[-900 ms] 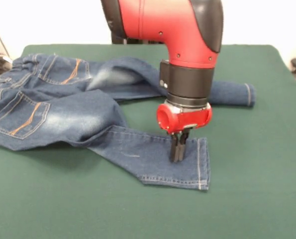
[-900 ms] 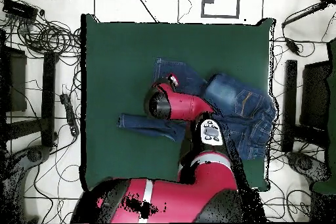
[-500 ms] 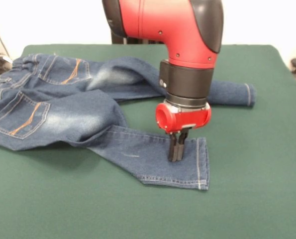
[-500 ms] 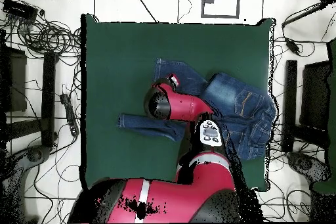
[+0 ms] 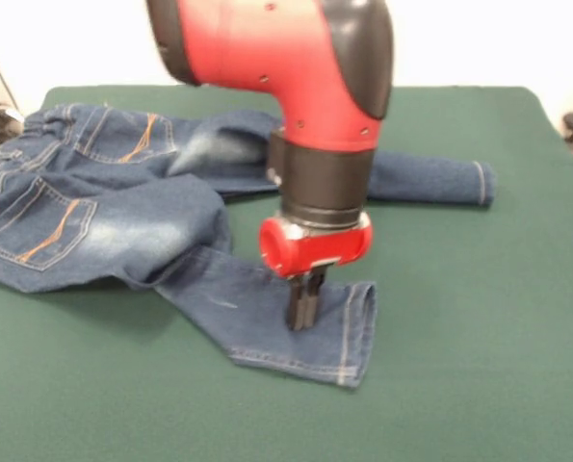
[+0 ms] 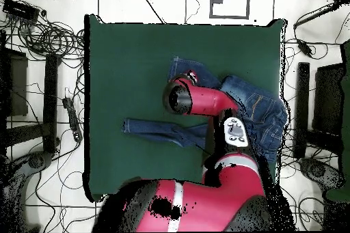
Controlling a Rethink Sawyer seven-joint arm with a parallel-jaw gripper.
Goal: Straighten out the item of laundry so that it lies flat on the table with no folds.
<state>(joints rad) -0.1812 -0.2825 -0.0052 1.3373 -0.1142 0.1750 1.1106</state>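
Front view: hand (image 5: 304,310) comes straight down onto the near leg of the jeans (image 5: 122,207), fingers (image 5: 299,303) drawn together and clenched on the denim just short of the hem (image 5: 349,337). Cloth around the hand is puckered; the cuff beside it stands slightly up off the bench (image 5: 479,366). From the hand the leg runs up and away to the bunched seat and pockets, which lie well to the side near the bench edge. The other leg lies stretched out behind the hand, apart from it.

Overhead view: arm covers much of the garment; one leg shows extended to the side of the hand (image 6: 193,76).

Judgement: step in hand is dragging the near leg by its end. Garment far from flat; a heavy fold sits where leg meets seat.

Next move calls for pulling inward, toward the seat, with the cloth kept low. Risk: the pinch slips, or the whole garment slides.
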